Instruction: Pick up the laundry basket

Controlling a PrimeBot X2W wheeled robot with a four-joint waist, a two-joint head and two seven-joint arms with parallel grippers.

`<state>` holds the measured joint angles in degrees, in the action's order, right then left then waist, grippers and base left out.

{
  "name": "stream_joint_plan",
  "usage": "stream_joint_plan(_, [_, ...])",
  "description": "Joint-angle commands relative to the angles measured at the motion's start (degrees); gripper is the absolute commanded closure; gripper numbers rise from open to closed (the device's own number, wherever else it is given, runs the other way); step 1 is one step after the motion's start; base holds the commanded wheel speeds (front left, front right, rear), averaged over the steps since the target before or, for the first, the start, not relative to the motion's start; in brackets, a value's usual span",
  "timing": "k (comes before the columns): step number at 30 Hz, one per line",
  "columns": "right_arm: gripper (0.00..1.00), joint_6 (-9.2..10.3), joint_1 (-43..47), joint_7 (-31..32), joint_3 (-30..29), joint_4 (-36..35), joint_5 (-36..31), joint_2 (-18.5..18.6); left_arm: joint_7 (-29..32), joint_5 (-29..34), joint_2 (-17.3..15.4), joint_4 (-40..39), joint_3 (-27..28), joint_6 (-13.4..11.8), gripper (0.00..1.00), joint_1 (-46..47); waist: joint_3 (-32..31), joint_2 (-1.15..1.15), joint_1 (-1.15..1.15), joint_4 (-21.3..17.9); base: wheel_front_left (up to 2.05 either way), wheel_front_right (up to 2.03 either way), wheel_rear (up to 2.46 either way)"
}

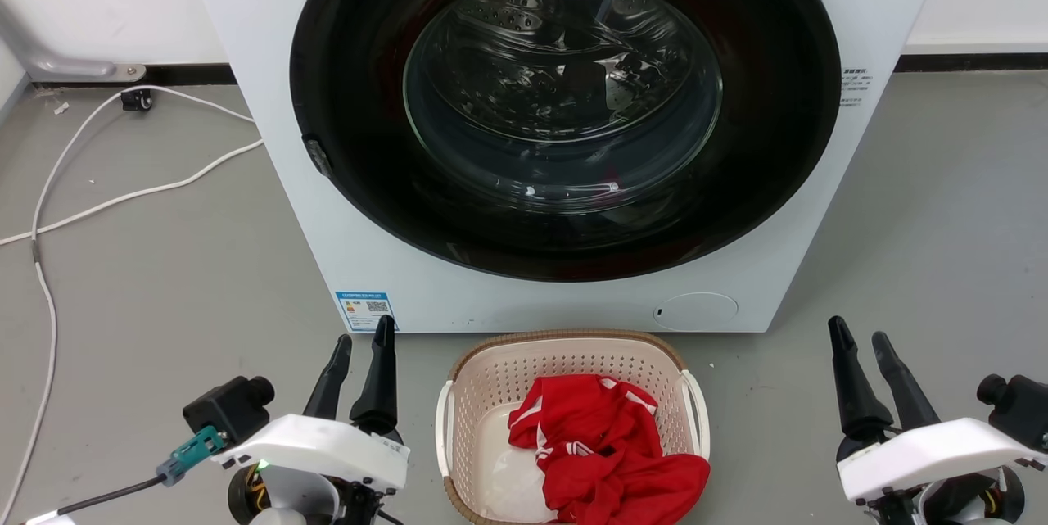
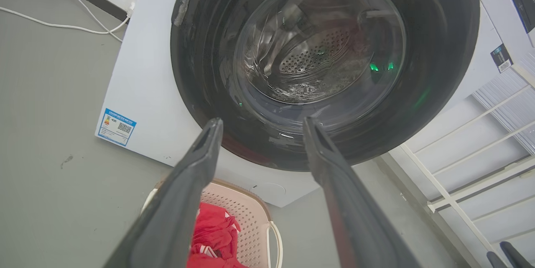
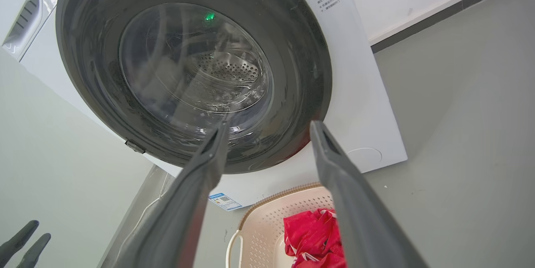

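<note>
The laundry basket (image 1: 499, 377) is beige with perforated walls, a brown woven-look rim and white side handles. It stands on the grey floor just in front of the washer, between my two arms, with red clothing (image 1: 602, 447) inside. My left gripper (image 1: 363, 338) is open to the basket's left, clear of it. My right gripper (image 1: 860, 337) is open further off to the right. Both wrist views look past open, empty fingers: the laundry basket (image 2: 250, 213) lies low in the left wrist view, and the laundry basket (image 3: 267, 222) sits low in the right wrist view.
A white front-loading washer (image 1: 286, 181) with a closed dark round door (image 1: 565, 99) stands right behind the basket. White cables (image 1: 123, 197) trail over the floor at the left. A white rack (image 2: 468, 167) stands to the washer's right. Open floor lies on both sides.
</note>
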<state>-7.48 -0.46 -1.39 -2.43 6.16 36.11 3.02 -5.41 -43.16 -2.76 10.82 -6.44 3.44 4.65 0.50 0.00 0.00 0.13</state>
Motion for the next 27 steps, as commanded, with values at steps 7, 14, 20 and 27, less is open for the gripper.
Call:
stream_joint_plan(7, [0.00,-0.01,0.90,0.59,0.33,-1.99,-6.87,-0.07,-1.73,6.65,-0.18,-0.01,-1.07,-0.84,0.00,0.98,-0.12,0.00,0.00,0.03,0.00,0.00,0.00])
stream_joint_plan(14, [0.00,-0.01,1.54,0.71,0.51,-2.88,-11.42,-0.09,-2.85,11.49,-0.17,0.47,-1.77,-1.39,0.00,0.77,-0.10,0.00,0.00,0.20,0.00,0.00,0.00])
stream_joint_plan(20, [0.00,-0.01,2.05,0.77,0.60,-3.61,-15.08,-0.10,-3.72,15.42,-0.17,0.75,-2.43,-1.90,0.00,0.76,-0.05,0.00,0.00,0.40,0.00,0.00,0.00])
stream_joint_plan(27, [0.00,-0.01,2.46,0.55,0.79,-4.27,-19.18,-0.11,-4.71,19.49,-0.17,1.17,-3.15,-2.38,0.00,0.53,-0.07,0.00,0.00,0.40,0.00,0.00,0.00])
